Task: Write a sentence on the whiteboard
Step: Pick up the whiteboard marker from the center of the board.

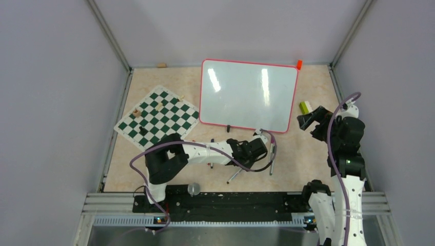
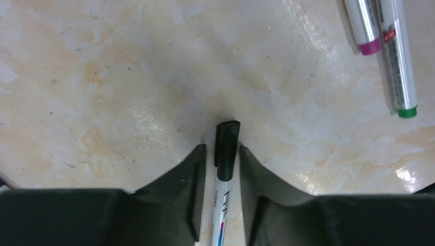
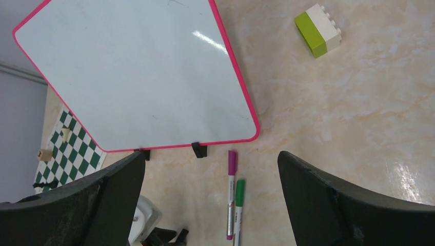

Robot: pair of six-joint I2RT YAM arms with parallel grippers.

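the marbled beige bench carries the whiteboard, which lies flat at the far middle, its red-framed white face blank apart from glare, with two small black feet on its near edge. just left of it sits a green-and-white chess mat, turned on an angle, with a few small pieces scattered on it. the left arm stretches low across the bench towards the right, and the left gripper is down at the surface in front of the board's near edge, narrowly spread around a black-capped marker that lies on the bench between its fingers; a sliver of bench shows on one side, so it straddles the marker rather than clamping it. the right gripper hangs above the bench off the board's right side, spread wide and holding nothing. a purple-capped marker and a green-capped marker lie side by side, near the board's near right corner. a green-and-white toy block sits to the right of the board.
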